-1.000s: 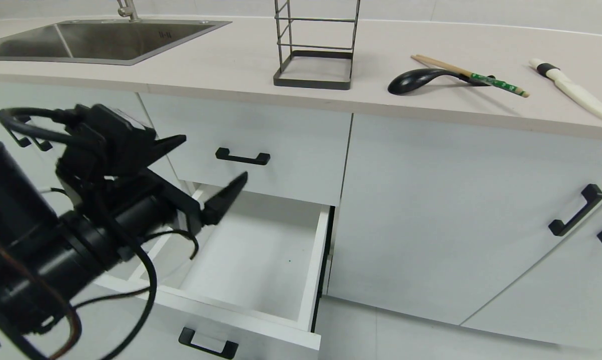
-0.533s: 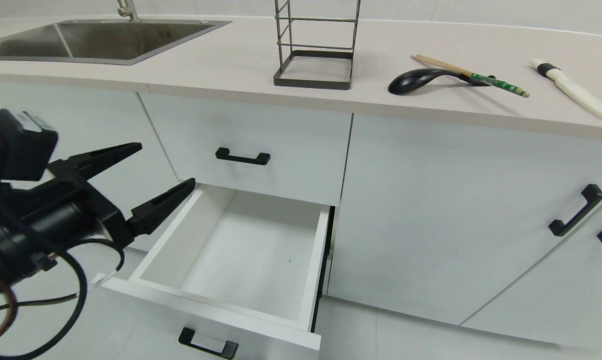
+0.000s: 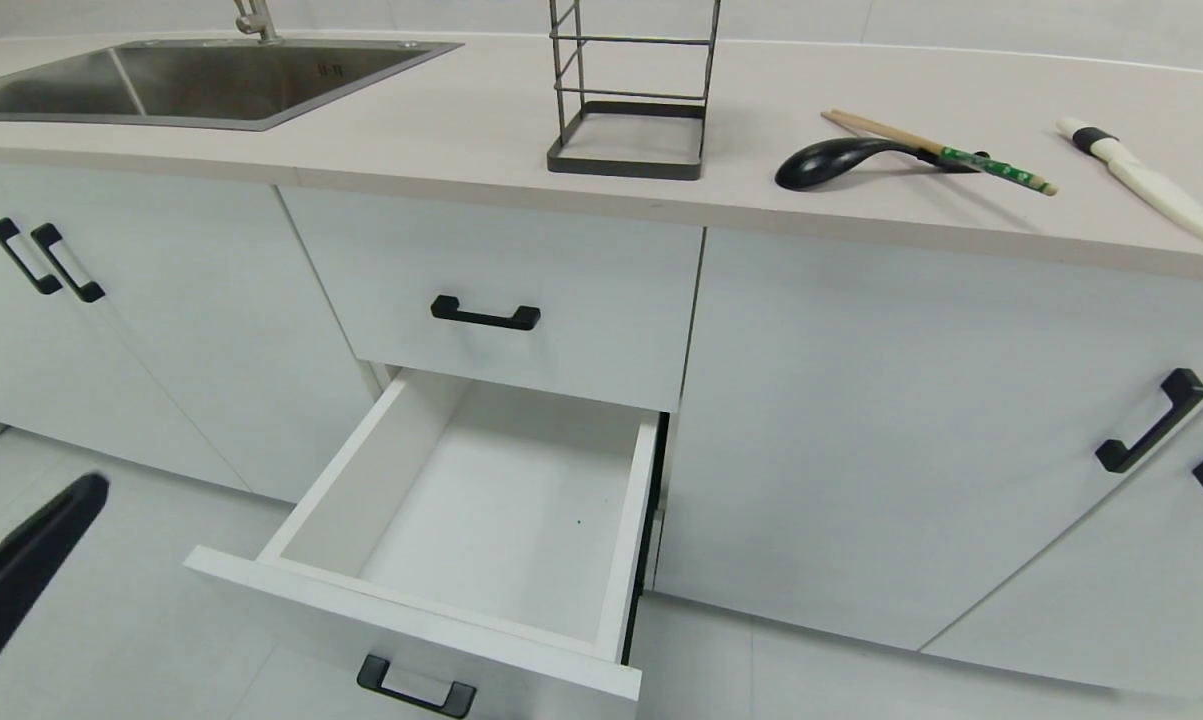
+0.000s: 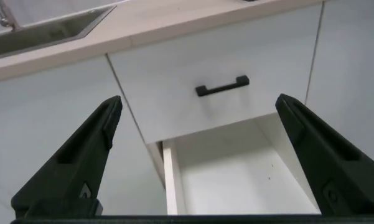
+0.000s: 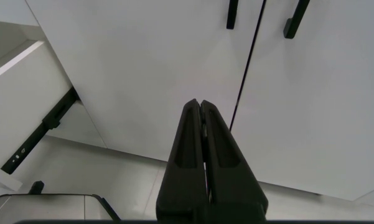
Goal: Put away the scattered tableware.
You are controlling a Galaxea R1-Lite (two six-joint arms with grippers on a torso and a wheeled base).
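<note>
Since spoon [image 3: 831, 160], chopsticks [image 3: 936, 150] & knife [image 3: 1146, 180] lay on counter [image 3: 461, 120], right of open drawer [image 3: 411, 615], axes approx. L-R, R gripper [image 5: 201, 102] (pinched closed) was judged nearer; L gripper [image 4: 198, 101] gaped wide, low left.

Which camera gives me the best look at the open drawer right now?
The head view: the open drawer shows whole, with bare interior and front handle. The left wrist view frames part of its interior inside the open left pincer. The right wrist view catches its side and slide rail.
</note>
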